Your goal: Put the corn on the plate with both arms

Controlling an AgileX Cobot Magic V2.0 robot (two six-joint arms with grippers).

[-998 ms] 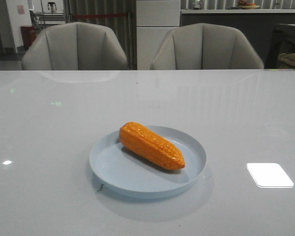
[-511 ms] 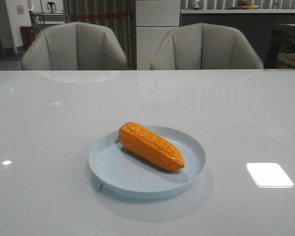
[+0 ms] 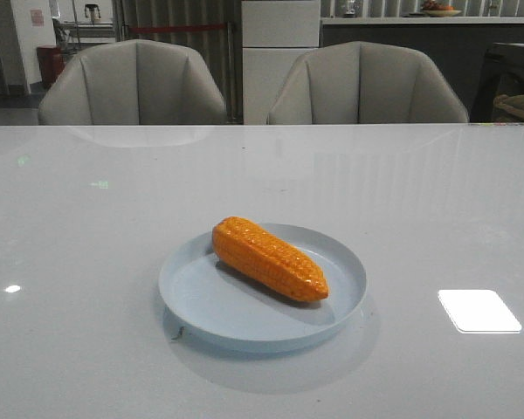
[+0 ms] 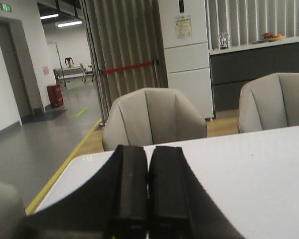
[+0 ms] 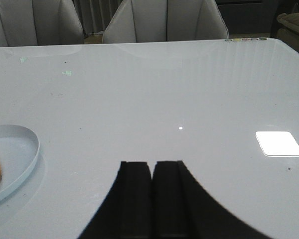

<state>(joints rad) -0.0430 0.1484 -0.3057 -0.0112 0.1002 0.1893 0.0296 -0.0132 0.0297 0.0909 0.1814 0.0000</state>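
Resting on plate (image 3: pixel 201 301): corn (image 3: pixel 269 258) | both hands, left (image 4: pixel 149 167) and right (image 5: pixel 152 172), pressed together, well apart from it

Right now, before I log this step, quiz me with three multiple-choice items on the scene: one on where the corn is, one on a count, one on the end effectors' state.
1. Where does the corn lie?
A. on the plate
B. on the bare table
C. on a chair

2. How many chairs stand behind the table in the front view?
A. one
B. two
C. four

3. How do the two end effectors stand?
A. both wide open
B. one gripping the corn
C. both shut, holding nothing

Answers:
1 A, the cob rests inside the plate's rim.
2 B, two grey chairs show.
3 C, the left end effector and right end effector show fingers pressed together, empty.
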